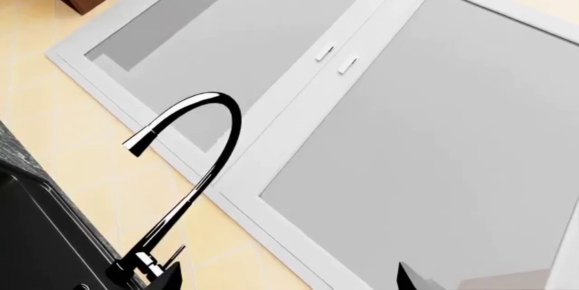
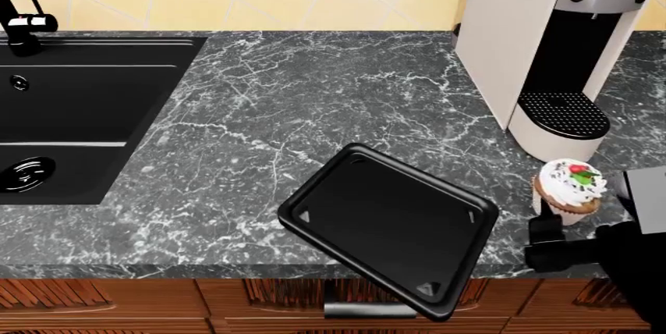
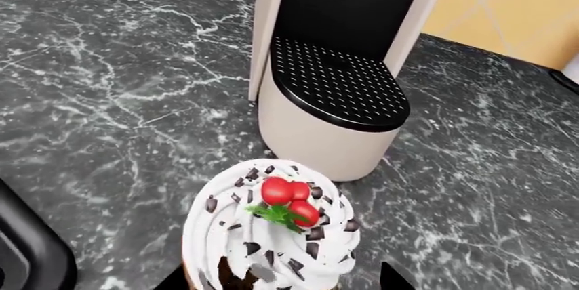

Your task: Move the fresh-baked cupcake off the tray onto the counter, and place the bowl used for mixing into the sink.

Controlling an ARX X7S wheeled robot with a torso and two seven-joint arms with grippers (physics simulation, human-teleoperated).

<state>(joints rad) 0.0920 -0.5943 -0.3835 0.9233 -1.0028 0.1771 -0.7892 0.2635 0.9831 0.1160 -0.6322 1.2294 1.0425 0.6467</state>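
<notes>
- One cupcake (image 2: 568, 186) at the head view's lower right, gripped by the right gripper (image 2: 582, 221), right of the tray (image 2: 387, 227).
- Left gripper's (image 1: 289, 282) state: open and empty.

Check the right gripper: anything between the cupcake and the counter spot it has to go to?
Nothing visible. The cupcake is already off the tray, at the right gripper, over bare counter just in front of the coffee machine. Whether it already touches the counter can't be told.
</notes>
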